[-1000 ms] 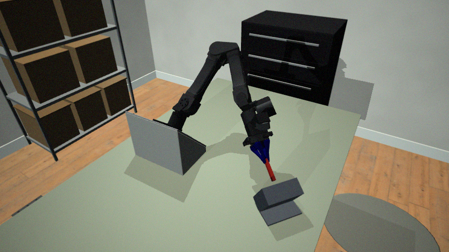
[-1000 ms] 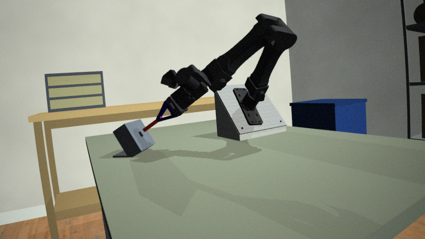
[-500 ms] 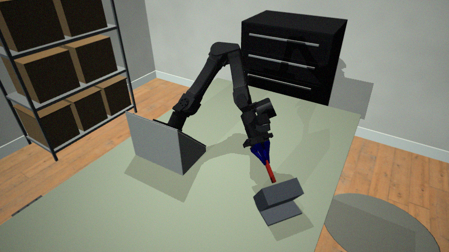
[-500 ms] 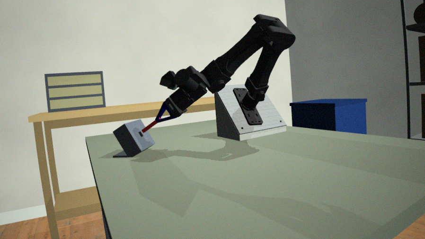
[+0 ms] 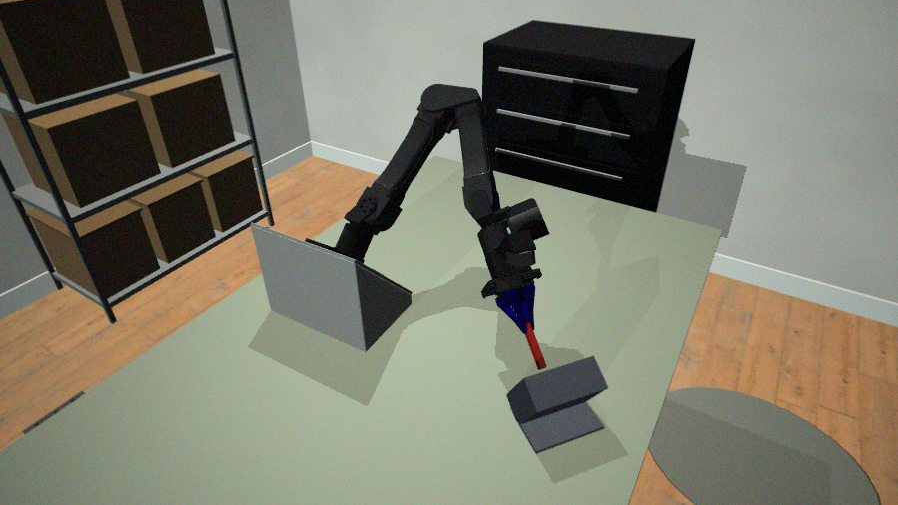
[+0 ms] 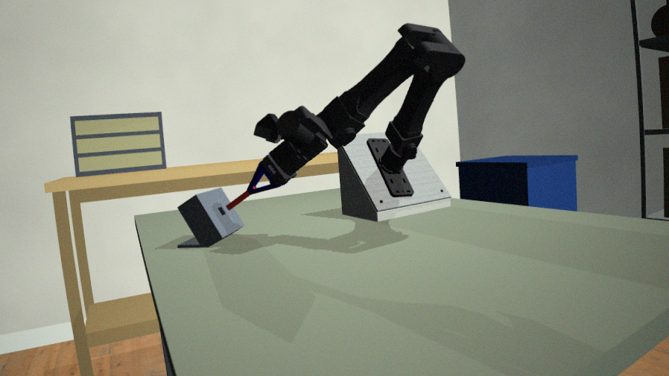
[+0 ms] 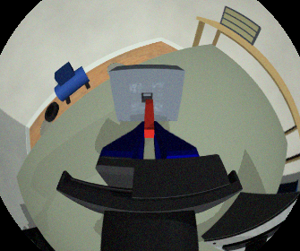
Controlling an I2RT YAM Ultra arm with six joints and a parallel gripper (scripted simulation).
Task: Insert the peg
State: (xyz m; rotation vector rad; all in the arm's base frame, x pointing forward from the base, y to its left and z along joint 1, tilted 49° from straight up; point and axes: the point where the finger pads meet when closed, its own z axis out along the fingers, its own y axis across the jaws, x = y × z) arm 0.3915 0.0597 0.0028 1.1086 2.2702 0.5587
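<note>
At the sloped panel near the tabletop edge, I find the fingers clamped on the red peg, its tip at the hole. Risk noted: slight angular misalignment could jam the peg or shove the panel.

The red peg, a slim straight rod, slants down toward 5 o'clock in the top view, its tip at the hole in the sloped panel. That grey panel fronts a tilted block at the table's 4 o'clock.
</note>
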